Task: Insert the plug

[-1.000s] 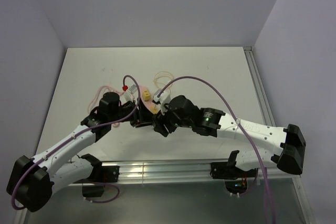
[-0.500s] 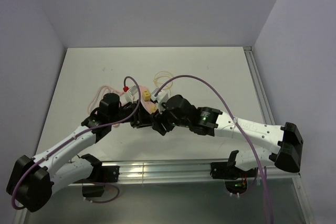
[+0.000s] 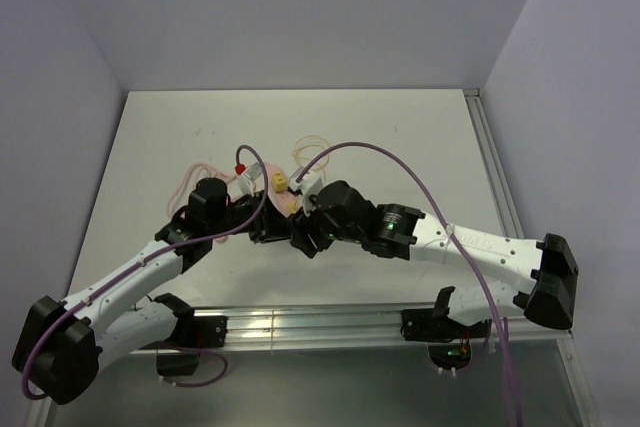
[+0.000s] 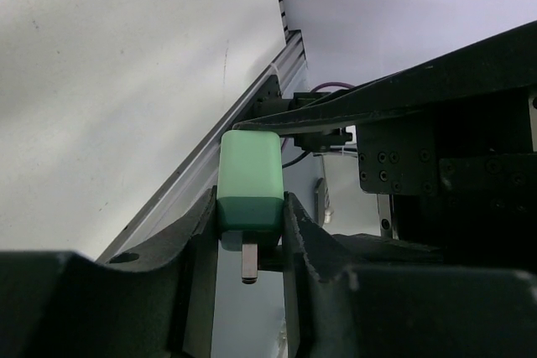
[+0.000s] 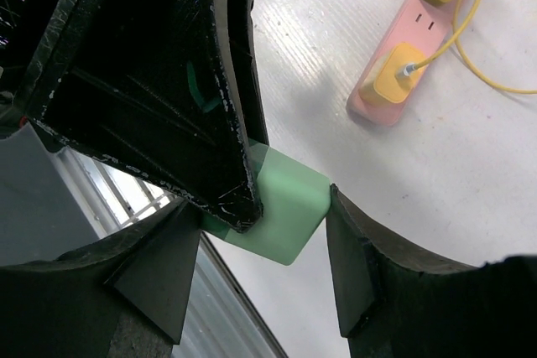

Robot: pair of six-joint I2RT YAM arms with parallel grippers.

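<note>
Both clamped on green plug, left hand and seemingly right hand, above the table.

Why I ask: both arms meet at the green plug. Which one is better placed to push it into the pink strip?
Probably right. The right end effector grips the green plug with the pink strip ahead; in the left end effector its prong points back toward the wrist.
</note>
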